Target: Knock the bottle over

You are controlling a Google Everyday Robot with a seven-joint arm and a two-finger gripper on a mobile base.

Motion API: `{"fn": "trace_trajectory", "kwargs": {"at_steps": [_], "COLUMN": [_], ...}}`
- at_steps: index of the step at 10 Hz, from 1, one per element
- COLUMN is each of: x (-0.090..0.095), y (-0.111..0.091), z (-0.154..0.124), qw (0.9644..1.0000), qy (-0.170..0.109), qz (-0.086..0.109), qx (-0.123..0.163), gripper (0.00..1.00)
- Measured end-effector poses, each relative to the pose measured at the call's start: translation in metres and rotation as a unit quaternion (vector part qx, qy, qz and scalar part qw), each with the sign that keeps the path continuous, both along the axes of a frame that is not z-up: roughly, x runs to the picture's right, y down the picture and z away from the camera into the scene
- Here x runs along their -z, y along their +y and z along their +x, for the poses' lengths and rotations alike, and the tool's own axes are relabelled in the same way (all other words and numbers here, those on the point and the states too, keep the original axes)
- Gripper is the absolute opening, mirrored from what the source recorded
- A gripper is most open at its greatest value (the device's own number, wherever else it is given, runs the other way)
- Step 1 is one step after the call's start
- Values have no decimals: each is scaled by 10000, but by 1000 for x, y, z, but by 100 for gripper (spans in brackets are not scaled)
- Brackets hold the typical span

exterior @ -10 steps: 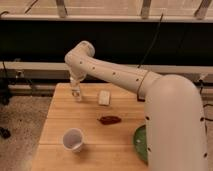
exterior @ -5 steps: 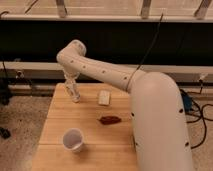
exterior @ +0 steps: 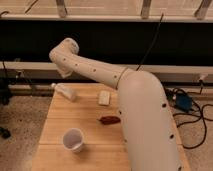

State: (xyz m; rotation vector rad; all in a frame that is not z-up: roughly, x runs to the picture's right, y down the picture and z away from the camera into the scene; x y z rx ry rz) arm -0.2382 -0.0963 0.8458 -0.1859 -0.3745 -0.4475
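Bottle (exterior: 64, 91): lying on its side, upper left of table (exterior: 65, 117); label unreadable.
Gripper (exterior: 64, 73): just above bottle; jaw state unclear.
Cup (exterior: 74, 139): lower left, upright.

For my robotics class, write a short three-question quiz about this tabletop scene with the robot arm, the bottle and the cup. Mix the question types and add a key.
1. True or false: the bottle stands upright on the wooden table.
2. Multiple choice: which object sits nearest the table's front edge? A) the cup B) the small white block C) the dark red object
3. Fill in: the gripper, at the arm's far end, is raised above the table's ____ left corner.

Key
1. False; it lies on its side near the back left corner.
2. A
3. back; it hangs just over the bottle.
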Motion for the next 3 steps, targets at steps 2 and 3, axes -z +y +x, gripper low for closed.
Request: {"fn": "trace_trajectory", "kwargs": {"at_steps": [2, 3], "x": [-5, -4], "y": [0, 7], "z": [2, 4], "qw": [10000, 10000], "qy": [-36, 1], "qz": [-80, -79], "qx": [-25, -8], "gripper": [0, 0]}}
